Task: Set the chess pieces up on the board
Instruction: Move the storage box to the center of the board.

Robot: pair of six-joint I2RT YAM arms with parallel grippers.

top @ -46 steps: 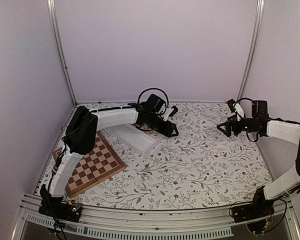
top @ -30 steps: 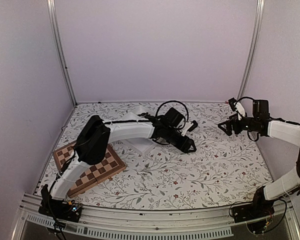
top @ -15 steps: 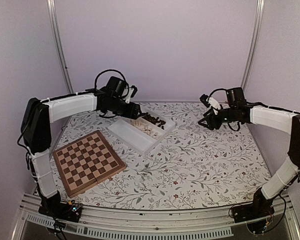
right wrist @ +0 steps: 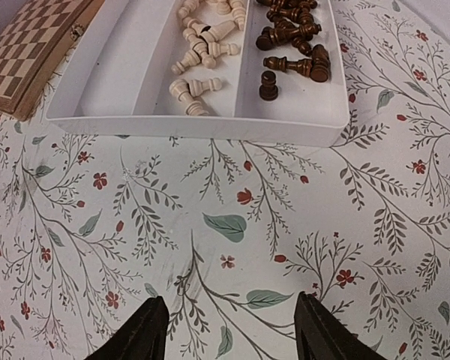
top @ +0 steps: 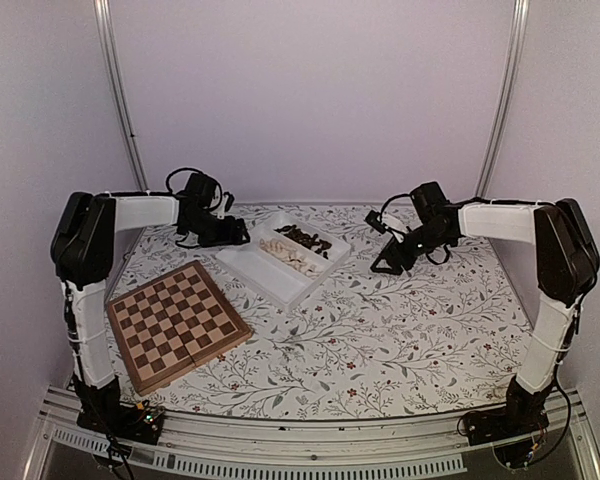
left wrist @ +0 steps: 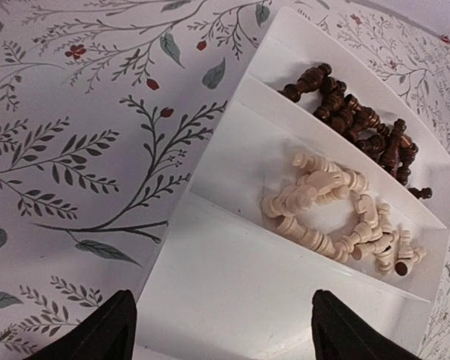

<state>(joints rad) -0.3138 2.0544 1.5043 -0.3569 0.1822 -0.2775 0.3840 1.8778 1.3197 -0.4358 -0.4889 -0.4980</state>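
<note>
The chessboard (top: 177,325) lies bare at the front left; its corner shows in the right wrist view (right wrist: 30,52). The pale cream pieces (left wrist: 337,217) and dark brown pieces (left wrist: 360,124) lie in two compartments of the white tray (top: 270,275), also seen in the right wrist view (right wrist: 202,45). My left gripper (top: 238,238) is open and empty, just left of the tray's far end, its jaws over the tray's empty part (left wrist: 225,330). My right gripper (top: 382,266) is open and empty over the cloth (right wrist: 229,330), right of the tray.
A floral tablecloth (top: 400,330) covers the table. Grey walls and metal posts (top: 120,100) close in the back and sides. The tray's rim (right wrist: 195,126) lies between the right gripper and the pieces.
My left arm swung from the table's middle back to the left and now sits by the tray's far left end. My right gripper moved leftward and down toward the tray.
</note>
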